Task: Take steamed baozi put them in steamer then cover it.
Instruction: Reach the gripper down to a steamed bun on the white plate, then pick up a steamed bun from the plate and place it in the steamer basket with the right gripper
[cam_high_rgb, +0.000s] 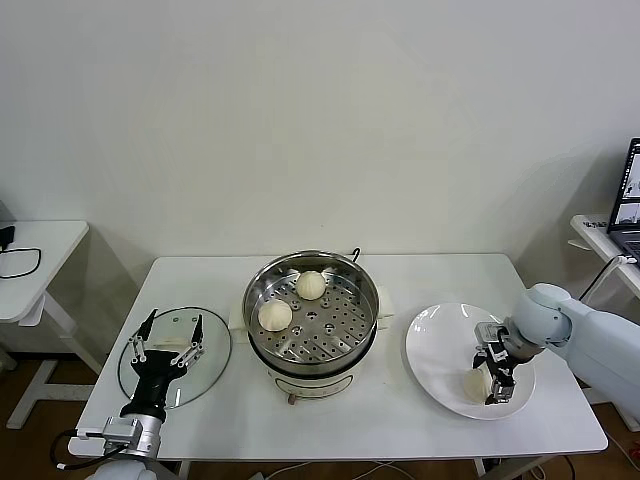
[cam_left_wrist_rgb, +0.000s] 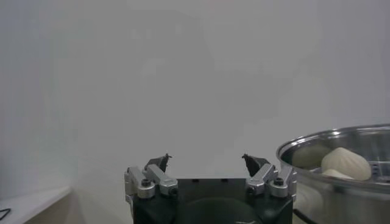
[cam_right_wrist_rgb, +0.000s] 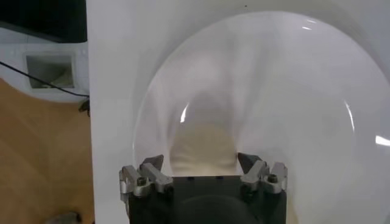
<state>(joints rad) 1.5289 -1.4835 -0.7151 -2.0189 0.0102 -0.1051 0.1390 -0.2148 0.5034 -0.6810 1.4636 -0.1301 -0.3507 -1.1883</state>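
1. We see one steamed baozi (cam_high_rgb: 477, 384), round with no long axis, on the white plate (cam_high_rgb: 432, 352) between the fingers of the right gripper (cam_high_rgb: 497, 375).
2. The right gripper's jaws stand wide on either side of this bun; whether they touch it we cannot tell.
3. The left gripper (cam_high_rgb: 166, 341) hangs wide open above the glass cover (cam_high_rgb: 212, 352).
4. Two baozi (cam_high_rgb: 275, 315) lie in the shiny steel steamer (cam_high_rgb: 311, 306), beside the left gripper.

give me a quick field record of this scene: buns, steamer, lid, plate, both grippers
baozi in steamer: two, on the perforated tray
baozi on plate: one
steamer: table centre, uncovered
cover: flat on the table, left of the steamer
plate: right of the steamer
left gripper: open, over the cover, empty
right gripper: down at the plate's baozi, fingers either side of it
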